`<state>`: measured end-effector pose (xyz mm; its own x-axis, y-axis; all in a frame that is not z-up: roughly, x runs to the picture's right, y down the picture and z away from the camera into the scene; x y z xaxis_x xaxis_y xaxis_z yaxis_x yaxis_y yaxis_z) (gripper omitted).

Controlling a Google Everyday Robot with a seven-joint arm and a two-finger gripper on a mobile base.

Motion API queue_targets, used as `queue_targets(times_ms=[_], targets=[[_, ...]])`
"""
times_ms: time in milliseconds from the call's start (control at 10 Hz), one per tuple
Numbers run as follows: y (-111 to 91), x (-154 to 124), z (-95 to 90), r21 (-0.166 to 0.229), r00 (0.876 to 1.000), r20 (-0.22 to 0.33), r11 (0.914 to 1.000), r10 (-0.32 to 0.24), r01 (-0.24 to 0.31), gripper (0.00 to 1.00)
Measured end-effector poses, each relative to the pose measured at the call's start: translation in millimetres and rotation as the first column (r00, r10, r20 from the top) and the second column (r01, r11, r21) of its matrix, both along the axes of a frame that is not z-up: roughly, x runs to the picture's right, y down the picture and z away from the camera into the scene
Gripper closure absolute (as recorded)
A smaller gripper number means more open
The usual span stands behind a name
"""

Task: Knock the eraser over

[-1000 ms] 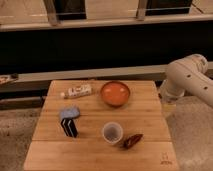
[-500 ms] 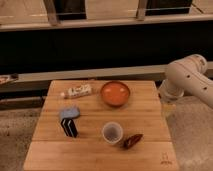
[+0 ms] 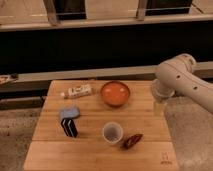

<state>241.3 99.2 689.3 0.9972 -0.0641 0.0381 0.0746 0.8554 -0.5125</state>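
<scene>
Eraser [image 3: 69, 121]: upright, front-left on the wooden table [image 3: 95, 156], well apart from the gripper [image 3: 159, 106], which hangs wide and empty at the right edge. I would push high on its side, clearing the paper cup [image 3: 112, 133]. The gripper's outline is faint, and the arm [image 3: 182, 82] is cut off at right.

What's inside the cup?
Nothing shows inside the cup: just its pale inner wall. Its near wall hides part of the bottom. The end effector hangs at the table's right edge, apart from it.
</scene>
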Motion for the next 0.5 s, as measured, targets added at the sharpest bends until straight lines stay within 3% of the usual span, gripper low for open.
queue_targets(times_ms=[500], targets=[[-4.4, -40.6, 3.1, 0.019, 0.996, 0.059, 0.9973, -0.072, 0.071, 0.20]])
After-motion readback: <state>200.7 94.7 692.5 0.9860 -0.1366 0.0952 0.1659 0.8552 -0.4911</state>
